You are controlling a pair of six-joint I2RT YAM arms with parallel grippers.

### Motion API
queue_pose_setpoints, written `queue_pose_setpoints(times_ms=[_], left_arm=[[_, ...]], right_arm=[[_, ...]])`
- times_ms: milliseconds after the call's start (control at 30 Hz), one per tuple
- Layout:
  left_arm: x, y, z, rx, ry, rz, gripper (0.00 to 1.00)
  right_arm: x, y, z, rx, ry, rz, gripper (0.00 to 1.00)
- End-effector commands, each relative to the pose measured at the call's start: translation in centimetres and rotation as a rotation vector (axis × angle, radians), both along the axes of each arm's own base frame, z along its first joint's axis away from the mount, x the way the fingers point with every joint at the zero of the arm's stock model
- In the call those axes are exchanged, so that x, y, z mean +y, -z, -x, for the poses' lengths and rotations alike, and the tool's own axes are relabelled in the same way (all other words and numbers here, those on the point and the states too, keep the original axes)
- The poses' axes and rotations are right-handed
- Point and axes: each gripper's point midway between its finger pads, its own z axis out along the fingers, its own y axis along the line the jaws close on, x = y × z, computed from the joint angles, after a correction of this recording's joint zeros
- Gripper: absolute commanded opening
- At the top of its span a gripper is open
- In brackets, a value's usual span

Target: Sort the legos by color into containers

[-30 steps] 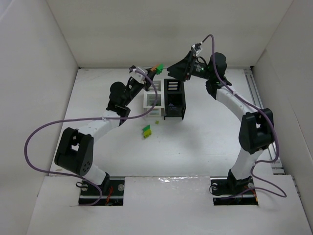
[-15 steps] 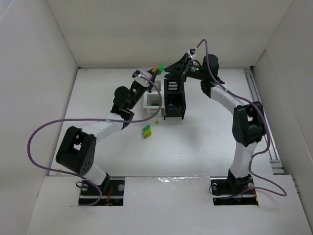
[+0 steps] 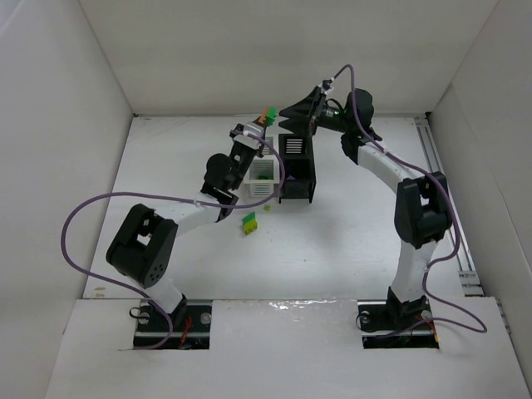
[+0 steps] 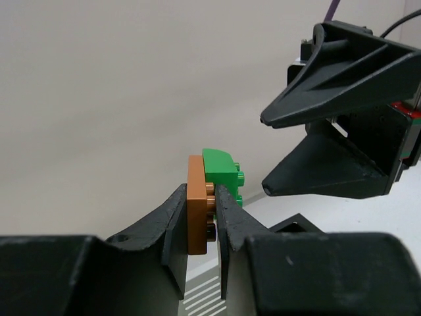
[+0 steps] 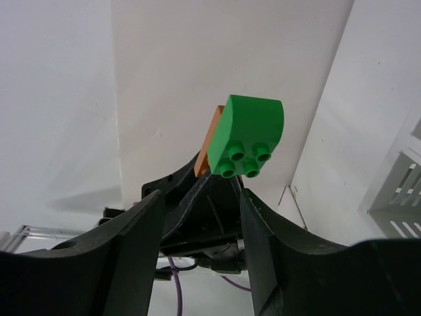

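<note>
Desk (image 3: 349,241): containers (image 3: 297,170) sit mid-width toward the far edge. Two loose legos (image 3: 248,222) lie just on the near side of the white bins.

Both arms meet in the air over the far side of the block. Left claw (image 4: 200,192) is pinched tight on an orange brick (image 4: 196,174) standing upright. A green brick (image 4: 220,171) is stuck to the orange face, on the side toward the right claw (image 4: 264,153).

Right claw is spread and grips nothing. The green brick lies just past its tips, near but apart, so the right arm is the one to take it. The seam runs vertical, so the pull-off would likely be sideways.

The left wrist view shows the gap between tips and green. The right wrist view hides that depth but shows four green studs pointing back at the claw, off to the right, in line with the right finger's tip. The top view alone places the pair over the bins.
</note>
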Motion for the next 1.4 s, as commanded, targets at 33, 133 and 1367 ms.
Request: queue_pose_setpoints(times_ms=[33,133,1367], left_arm=[[1.0,-3.7,1.0,-0.119,-0.028,0.086,0.00],[0.6,-4.2,1.6,-0.134,-0.011,0.081,0.00],[1.3,-5.4,0.0,-0.088,-0.090,0.215,0.00]], right_arm=[[0.1,-0.8,0.0,-0.017,-0.014,-0.022,0.55],[0.2,-0.7,-0.2,-0.008,-0.015,-0.025,0.53],[3.3,-3.8,0.6,-0.089,-0.096,-0.098,0.00]])
